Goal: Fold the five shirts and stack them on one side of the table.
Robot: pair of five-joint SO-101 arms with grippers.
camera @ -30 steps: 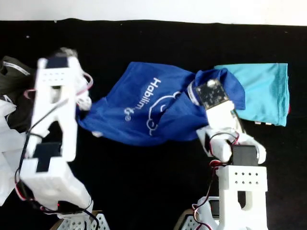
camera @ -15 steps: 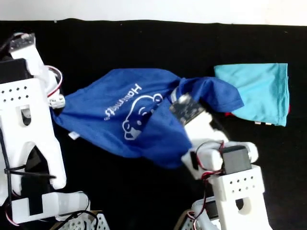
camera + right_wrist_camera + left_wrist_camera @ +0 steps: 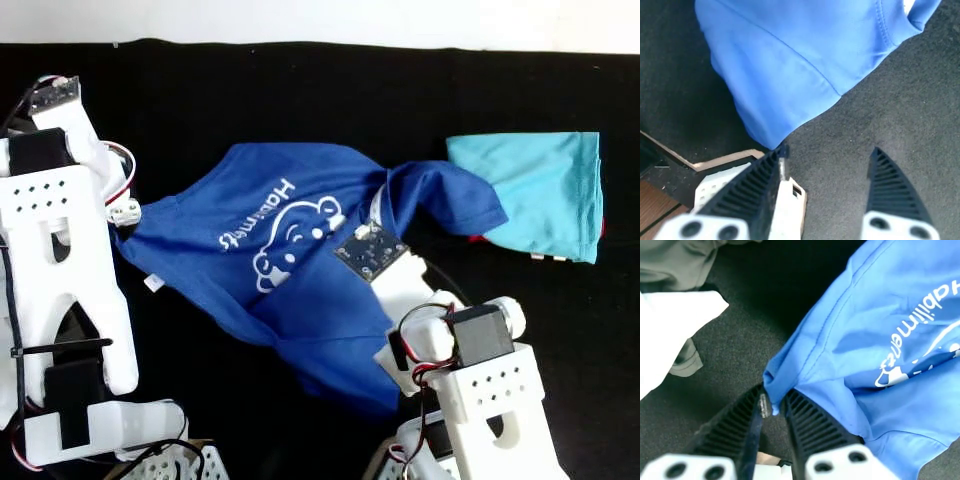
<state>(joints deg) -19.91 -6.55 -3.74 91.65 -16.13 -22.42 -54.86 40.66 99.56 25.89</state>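
Blue shirt (image 3: pixel 300 300) smooth, rumpled, edge nipped in ribbed L pincer (image 3: pixel 776 399), R pincer (image 3: pixel 827 156) wide apart, empty

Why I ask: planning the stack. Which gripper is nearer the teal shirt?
Right. The right gripper is at the blue shirt's edge on the teal shirt's side; the left gripper holds the blue shirt's opposite corner.
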